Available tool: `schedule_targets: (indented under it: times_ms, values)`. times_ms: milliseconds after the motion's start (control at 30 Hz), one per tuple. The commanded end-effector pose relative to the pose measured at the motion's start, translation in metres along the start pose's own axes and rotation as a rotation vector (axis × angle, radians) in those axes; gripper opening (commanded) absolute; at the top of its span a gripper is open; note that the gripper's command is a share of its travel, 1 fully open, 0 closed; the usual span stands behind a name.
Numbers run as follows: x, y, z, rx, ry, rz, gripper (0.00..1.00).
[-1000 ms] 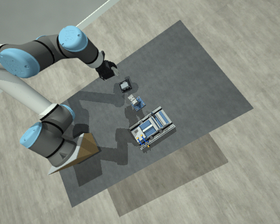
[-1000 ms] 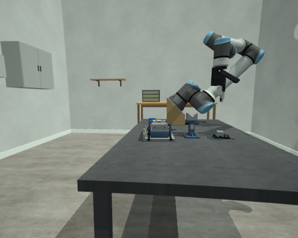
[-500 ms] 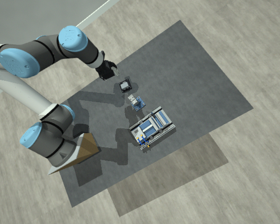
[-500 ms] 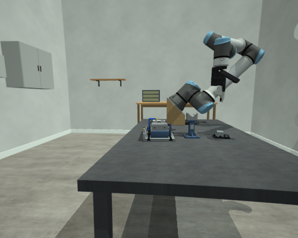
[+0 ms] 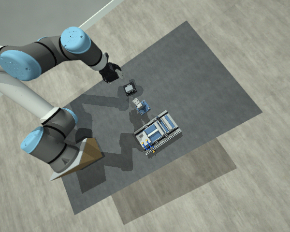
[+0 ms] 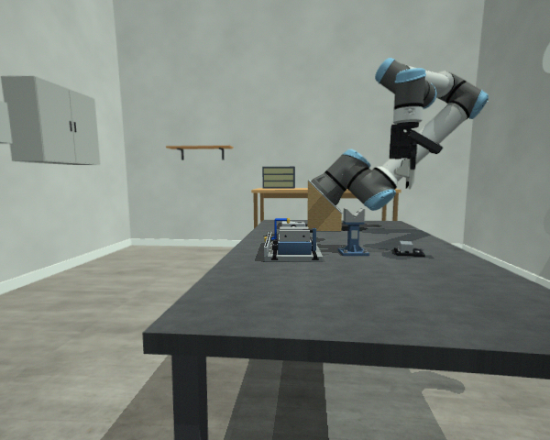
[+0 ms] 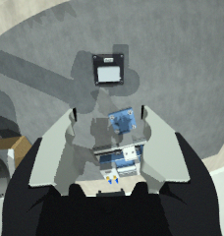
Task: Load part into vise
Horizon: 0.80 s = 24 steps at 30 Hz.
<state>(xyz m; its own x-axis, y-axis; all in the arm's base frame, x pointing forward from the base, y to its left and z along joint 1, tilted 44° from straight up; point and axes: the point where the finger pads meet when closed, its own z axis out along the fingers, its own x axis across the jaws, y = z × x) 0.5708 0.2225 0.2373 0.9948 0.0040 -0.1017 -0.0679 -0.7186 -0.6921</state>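
Observation:
The part (image 5: 129, 88) (image 6: 405, 245) (image 7: 109, 75), a small grey block, lies on the black infeed plate (image 5: 126, 93) (image 6: 416, 254) (image 7: 97, 60). My gripper (image 5: 119, 71) (image 6: 409, 182) (image 7: 108, 107) hangs high above the table, up and to the left of the part in the overhead view. Its fingers are partly open with nothing between them. The blue V-block (image 5: 142, 107) (image 6: 353, 232) (image 7: 123, 120) stands between the plate and the vise (image 5: 157, 128) (image 6: 291, 240) (image 7: 119, 159). The vise is open and I see no part in it.
All fixtures stand in a row on the dark table (image 5: 190, 75) (image 6: 360, 293). The arm's wooden wedge base (image 5: 91, 150) (image 6: 323, 215) sits at the table's end beyond the vise. A wooden side table with a drawer box (image 6: 278, 177) stands by the back wall.

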Motion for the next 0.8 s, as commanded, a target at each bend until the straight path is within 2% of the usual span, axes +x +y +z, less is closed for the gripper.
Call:
schedule_targets:
  times_ms: [0, 767]
  values:
    - [0.000, 0.000, 0.000, 0.000, 0.001, 0.000, 0.51]
    - [0.000, 0.000, 0.014, 0.000, 0.001, 0.000, 0.51]
